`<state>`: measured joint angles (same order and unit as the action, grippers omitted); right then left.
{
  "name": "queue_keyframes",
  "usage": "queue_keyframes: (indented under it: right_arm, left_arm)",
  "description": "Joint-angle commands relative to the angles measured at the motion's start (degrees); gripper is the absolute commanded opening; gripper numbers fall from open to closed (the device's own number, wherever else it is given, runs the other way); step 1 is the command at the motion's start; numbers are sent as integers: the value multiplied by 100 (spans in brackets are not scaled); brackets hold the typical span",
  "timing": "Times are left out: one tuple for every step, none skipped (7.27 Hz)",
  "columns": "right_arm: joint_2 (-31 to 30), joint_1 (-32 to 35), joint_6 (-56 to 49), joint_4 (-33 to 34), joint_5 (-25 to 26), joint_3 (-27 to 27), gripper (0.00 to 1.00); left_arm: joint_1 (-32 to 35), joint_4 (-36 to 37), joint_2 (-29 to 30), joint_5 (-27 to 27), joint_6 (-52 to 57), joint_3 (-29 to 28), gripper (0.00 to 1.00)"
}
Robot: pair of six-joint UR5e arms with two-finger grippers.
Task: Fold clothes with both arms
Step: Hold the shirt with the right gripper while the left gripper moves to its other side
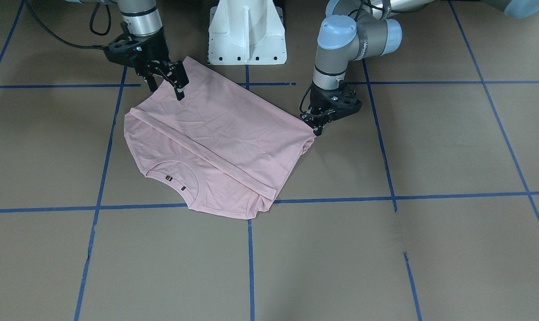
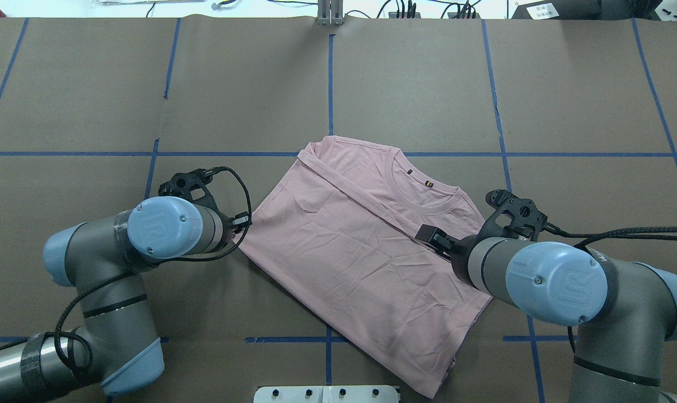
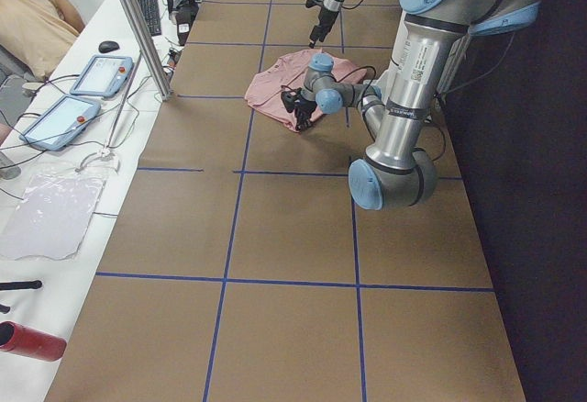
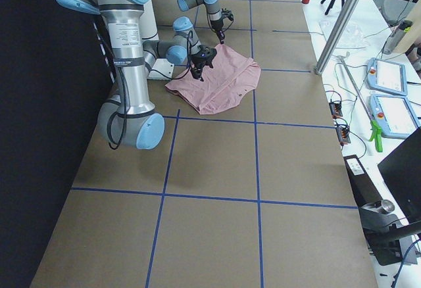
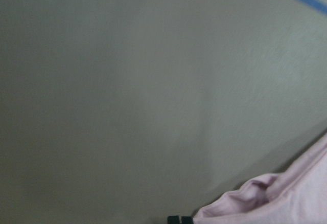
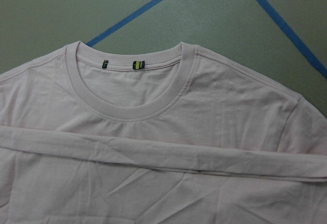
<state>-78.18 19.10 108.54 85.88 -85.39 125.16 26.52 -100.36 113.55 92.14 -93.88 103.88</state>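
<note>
The pale pink T-shirt (image 1: 216,133) lies folded on the table, its hem laid across just below the ribbed collar (image 6: 138,114). Small dark labels with markings show inside the collar. My right gripper (image 1: 166,89) hangs open and empty just above the shirt's side nearest the robot; it also shows in the overhead view (image 2: 430,235). My left gripper (image 1: 319,128) is low at the shirt's bunched corner (image 5: 265,198) with its fingers together, seemingly pinching the fabric edge. In the overhead view the left gripper (image 2: 242,224) is mostly hidden under its wrist.
The table is brown paper with blue tape lines (image 1: 251,249). The white pedestal base (image 1: 247,31) stands just behind the shirt. Tablets and cables (image 3: 73,99) lie along the far side, beside a metal post (image 3: 138,26) and an operator (image 3: 27,16).
</note>
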Motion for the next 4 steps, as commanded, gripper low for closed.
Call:
queue_keyframes:
  right_arm:
    - [57, 85, 0, 8, -109, -1, 100]
    - [57, 94, 0, -1, -118, -9, 100]
    - [49, 102, 0, -27, -135, -9, 100]
    - [49, 103, 0, -45, -136, -9, 100]
  left_arm:
    - [911, -453, 394, -29, 1035, -539, 0]
    - [1247, -1171, 753, -29, 1221, -1301, 0]
    - [1598, -1640, 1305, -29, 1431, -2196, 0]
    - [1828, -1758, 1823, -21, 1538, -2953, 0]
